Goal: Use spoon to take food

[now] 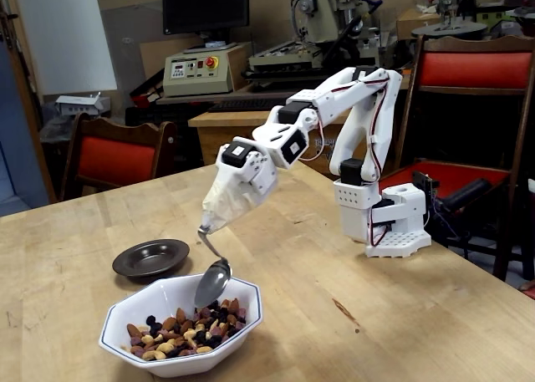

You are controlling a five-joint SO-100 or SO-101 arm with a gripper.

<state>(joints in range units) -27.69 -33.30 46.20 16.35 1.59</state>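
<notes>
Wooden worktop (401, 315): tool (219, 206), taped over, gap unreadable, carrying spoon (212, 280) tilted steeply down, bowl tip touching food (184, 328) below-left.

Silver spoon (212, 282); tan, brown, dark food (185, 324); white blue-rimmed bowl (242, 319); dark saucer (151, 257).

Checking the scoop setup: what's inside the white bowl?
The white bowl holds mixed nuts and dark raisins, with the spoon tip dipping in. Anything beneath the pile is hidden.

Spoon (212, 282) tip in food (185, 327)
</notes>
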